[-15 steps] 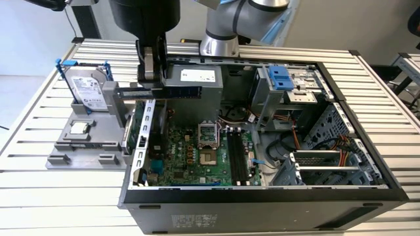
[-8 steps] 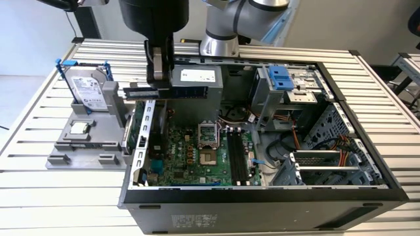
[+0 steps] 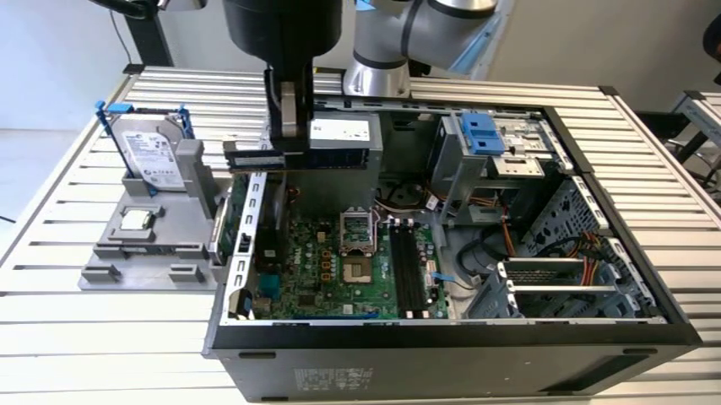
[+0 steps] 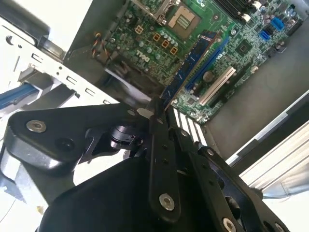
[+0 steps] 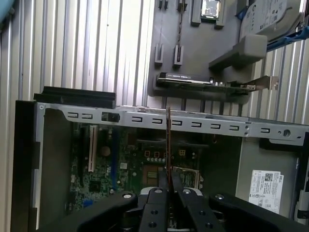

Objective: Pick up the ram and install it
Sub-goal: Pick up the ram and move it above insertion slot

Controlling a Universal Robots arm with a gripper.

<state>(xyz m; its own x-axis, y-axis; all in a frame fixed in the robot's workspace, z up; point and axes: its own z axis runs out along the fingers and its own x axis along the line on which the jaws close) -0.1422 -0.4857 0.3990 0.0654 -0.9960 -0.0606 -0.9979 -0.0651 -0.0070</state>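
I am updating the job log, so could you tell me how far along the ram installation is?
Pickup looks done: the gripper is shut on the ram, held in the air. In hand: it hangs over the open case edge. Left: seating; the black memory slots look empty.

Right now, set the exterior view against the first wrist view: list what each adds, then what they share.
Exterior view adds: the robot arm, the drive cage with a blue latch, and the black memory slots on the motherboard. First wrist view adds: the bolted links of the gripper from behind, with the memory stick edge-on in its grip. Shared: the gripper shut on the memory stick, the open case, and the hard drive and silver chip on the grey tray beside it.
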